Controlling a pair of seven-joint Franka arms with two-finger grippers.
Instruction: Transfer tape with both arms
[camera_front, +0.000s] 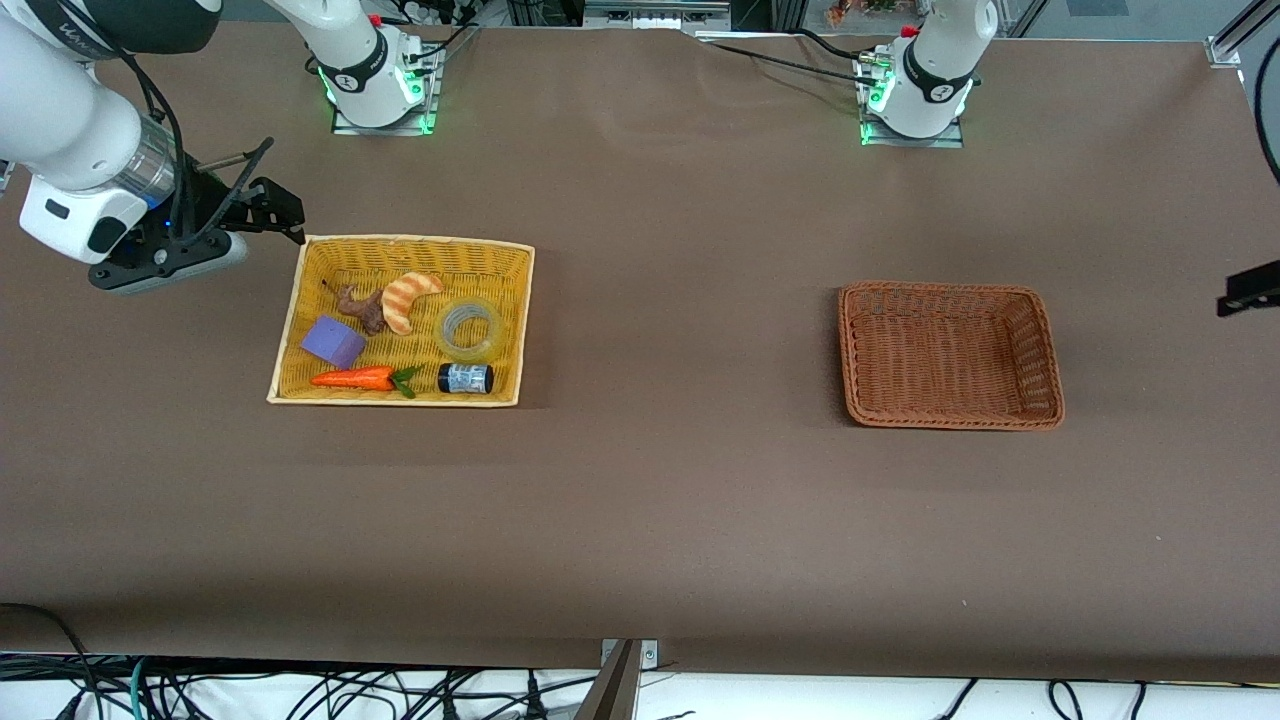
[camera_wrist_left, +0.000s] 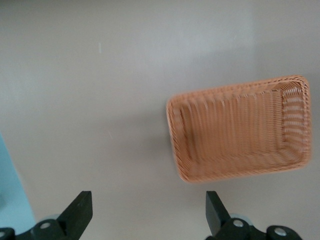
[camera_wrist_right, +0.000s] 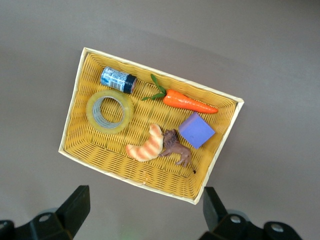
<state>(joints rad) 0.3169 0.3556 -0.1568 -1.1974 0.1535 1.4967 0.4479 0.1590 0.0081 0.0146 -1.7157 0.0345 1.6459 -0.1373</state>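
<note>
A: Where are the grippers?

B: The right gripper (camera_wrist_right: 142, 212) hangs up in the air with its fingers spread wide and nothing between them, just off the yellow basket (camera_front: 300, 300). The left gripper (camera_wrist_left: 149, 212) is likewise spread, over bare table near the brown basket (camera_wrist_left: 235, 130).

A: And the tape (camera_front: 470, 328)?

B: Flat in the yellow basket, just beside the small dark jar (camera_front: 466, 378), perhaps touching it. A carrot (camera_front: 355, 378), purple block (camera_front: 334, 342) and croissant (camera_front: 407, 298) share the basket.
</note>
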